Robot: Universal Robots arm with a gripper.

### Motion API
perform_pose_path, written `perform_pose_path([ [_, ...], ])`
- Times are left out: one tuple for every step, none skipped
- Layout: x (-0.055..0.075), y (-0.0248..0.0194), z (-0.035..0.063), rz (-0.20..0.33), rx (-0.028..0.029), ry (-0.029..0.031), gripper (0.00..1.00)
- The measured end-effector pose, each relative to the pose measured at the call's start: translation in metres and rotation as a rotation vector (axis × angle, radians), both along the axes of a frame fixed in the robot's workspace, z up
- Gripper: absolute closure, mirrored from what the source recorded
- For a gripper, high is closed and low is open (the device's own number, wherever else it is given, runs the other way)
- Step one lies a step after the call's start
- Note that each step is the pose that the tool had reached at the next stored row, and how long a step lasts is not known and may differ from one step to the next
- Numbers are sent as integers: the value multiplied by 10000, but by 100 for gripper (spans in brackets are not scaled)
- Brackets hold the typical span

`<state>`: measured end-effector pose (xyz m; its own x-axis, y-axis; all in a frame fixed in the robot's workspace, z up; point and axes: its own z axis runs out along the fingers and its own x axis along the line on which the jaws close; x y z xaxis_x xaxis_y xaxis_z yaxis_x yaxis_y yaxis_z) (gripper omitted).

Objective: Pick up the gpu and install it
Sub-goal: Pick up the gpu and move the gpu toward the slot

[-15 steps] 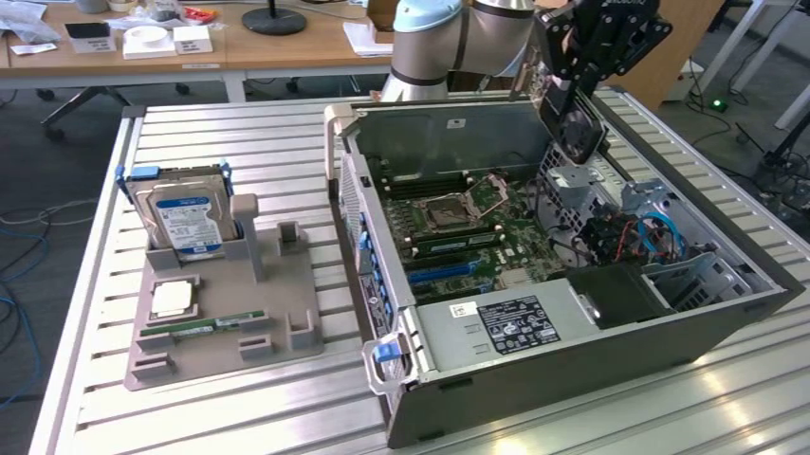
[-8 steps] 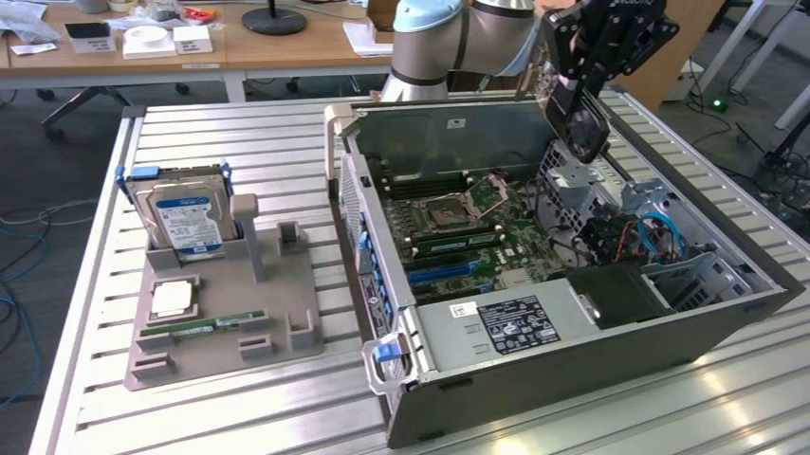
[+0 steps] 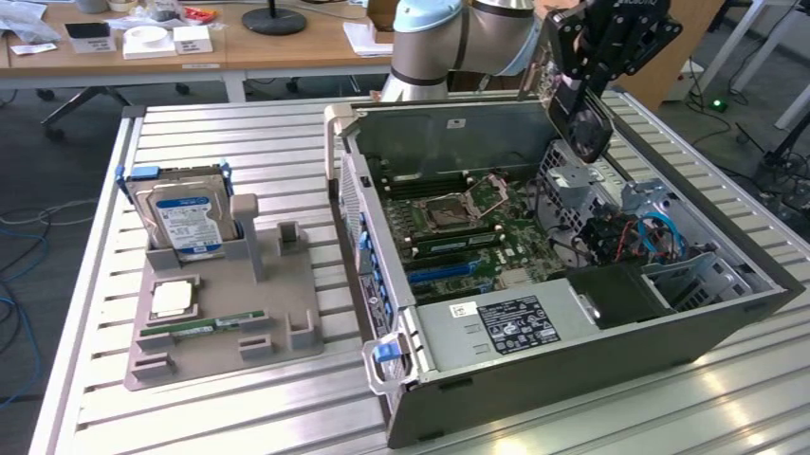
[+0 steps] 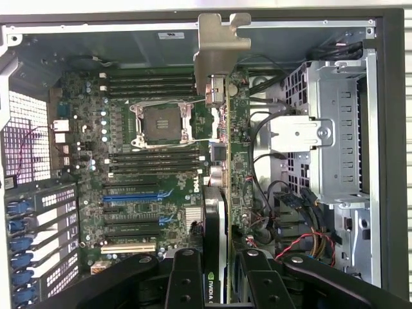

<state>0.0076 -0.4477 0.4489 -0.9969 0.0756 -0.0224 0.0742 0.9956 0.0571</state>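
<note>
Now, well off to the exterior view's left of the case (image 3: 608, 355) sits a grey holder (image 3: 285, 284) with a hard drive (image 3: 188, 223) upright in it and no card. Inside the case the motherboard (image 3: 462, 227) lies bare, its slots free. Above the case, toward the exterior view's right, the gripper (image 4: 222, 261) hangs with its fingers drawn narrow on the gpu (image 4: 224, 174), gripping near its middle, the silver bracket (image 4: 217, 45) at one end. The pick looks done; the carry over the case is in hand. Which slot the card hangs over is hard to tell. Seating likely calls for laying its edge along a slot, bracket at the case's blue-clipped openings (image 4: 19, 225), then an even press.
</note>
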Motion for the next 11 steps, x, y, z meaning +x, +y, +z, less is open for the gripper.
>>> perform_pose_path([
  [9,0,0,2,1,0,73],
  [22,0,0,1,0,0,73],
  [40,0,0,-1,1,0,73],
  [59,0,0,0,1,0,73],
  [79,0,-1,1,1,0,73],
  [100,0,-1,1,1,0,73],
  [122,0,0,0,0,0,73],
  [146,0,-1,0,1,0,73],
  [168,0,-1,0,1,0,73],
  [191,0,-1,0,1,0,73],
  [215,0,-1,0,1,0,73],
])
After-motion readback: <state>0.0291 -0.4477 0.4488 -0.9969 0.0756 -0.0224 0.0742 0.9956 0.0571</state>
